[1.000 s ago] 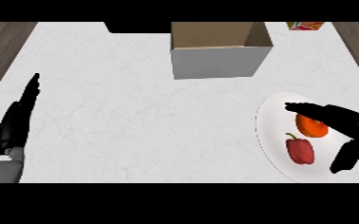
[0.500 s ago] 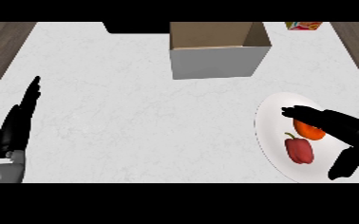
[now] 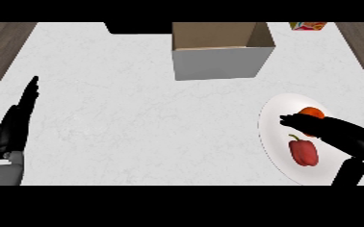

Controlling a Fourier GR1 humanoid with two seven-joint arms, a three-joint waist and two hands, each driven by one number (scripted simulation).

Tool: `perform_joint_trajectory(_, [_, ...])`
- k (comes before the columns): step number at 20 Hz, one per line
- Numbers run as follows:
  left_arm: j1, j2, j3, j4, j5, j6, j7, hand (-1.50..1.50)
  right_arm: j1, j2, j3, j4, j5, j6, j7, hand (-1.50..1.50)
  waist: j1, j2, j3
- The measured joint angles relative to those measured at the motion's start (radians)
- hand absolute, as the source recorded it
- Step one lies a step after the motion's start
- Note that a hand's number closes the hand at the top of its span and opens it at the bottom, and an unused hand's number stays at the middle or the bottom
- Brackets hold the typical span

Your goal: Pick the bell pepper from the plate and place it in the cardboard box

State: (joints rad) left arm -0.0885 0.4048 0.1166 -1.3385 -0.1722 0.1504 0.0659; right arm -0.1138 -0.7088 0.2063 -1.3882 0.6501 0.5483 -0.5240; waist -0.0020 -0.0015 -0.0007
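Right hand (image 3: 334, 133) is over the white plate (image 3: 274, 120) near the bench's (image 3: 128, 120) right edge, toward the front right corner. Fingers extended, pointing left across the plate; thumb (image 3: 347, 172) hangs apart, lower down by the plate's front rim. So the hand is spread, nothing pinched or wrapped. Fingertips (image 3: 288, 120) sit above the plate's middle, overlapping an orange round item (image 3: 311, 111) behind them; can't tell if they touch it.

Red bell pepper (image 3: 304, 151) lies on the plate, front half, in the gap between the fingers and the thumb. Stem points back-left. Pepper looks apart from the fingers, just below them; no contact visible.

Cardboard box (image 3: 220, 50) stands open-topped at the bench's back edge, about centre-right, well apart from the plate. Inside not fully visible.

Left hand (image 3: 20, 118) at the bench's left edge, fingers straight and together, pointing toward the back, resting, holding nothing. Grey forearm (image 3: 10, 169) shows at the front left corner.

Small colourful packet (image 3: 308, 26) at the back right corner. Dark object (image 3: 138, 27) at the back edge, just left of the box.
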Motion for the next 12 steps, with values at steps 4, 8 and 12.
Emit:
perform_joint_trajectory(4, [0.007, -0.017, -0.003, -0.027, -0.019, -0.003, 0.017, 0.0, 0.005, 0.045, 0.012, 0.001, 0.05, 0.022, 0.059, -1.5, 0.002, 0.001, 0.001])
perform_joint_trajectory(8, [-0.013, -0.015, 0.018, -0.024, -0.027, -0.024, 0.029, 0.0, 0.001, 0.093, 0.006, 0.034, 0.106, 0.009, 0.068, 1.5, 0.003, 0.0, 0.0])
perform_joint_trajectory(12, [-0.015, -0.029, 0.021, -0.008, -0.037, -0.022, 0.012, 0.0, 0.003, 0.13, -0.01, 0.072, 0.16, -0.122, 0.028, 1.5, 0.002, 0.0, -0.001])
